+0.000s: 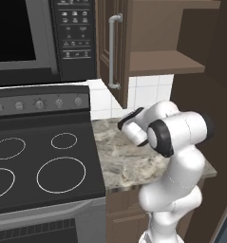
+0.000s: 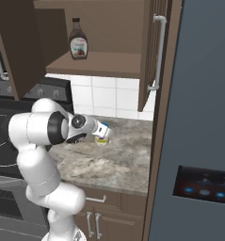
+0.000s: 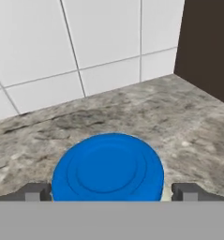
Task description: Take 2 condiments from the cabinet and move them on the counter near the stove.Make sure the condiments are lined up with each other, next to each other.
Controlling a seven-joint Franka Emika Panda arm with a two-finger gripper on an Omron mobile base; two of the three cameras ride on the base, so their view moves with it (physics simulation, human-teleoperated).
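While the arm bends low over the tabletop:
Jar: white jar on the stone, between end effector fingers; grip unclear.
Right view: brown bottle on cabinet shelf.

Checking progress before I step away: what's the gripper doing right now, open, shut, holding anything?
Gripper: fingers either side of the blue-lidded jar on the counter; whether it grips it cannot be told.

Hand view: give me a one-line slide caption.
Blue-lidded jar sits between the hand's fingertips on the marbled counter, white tiled wall behind.
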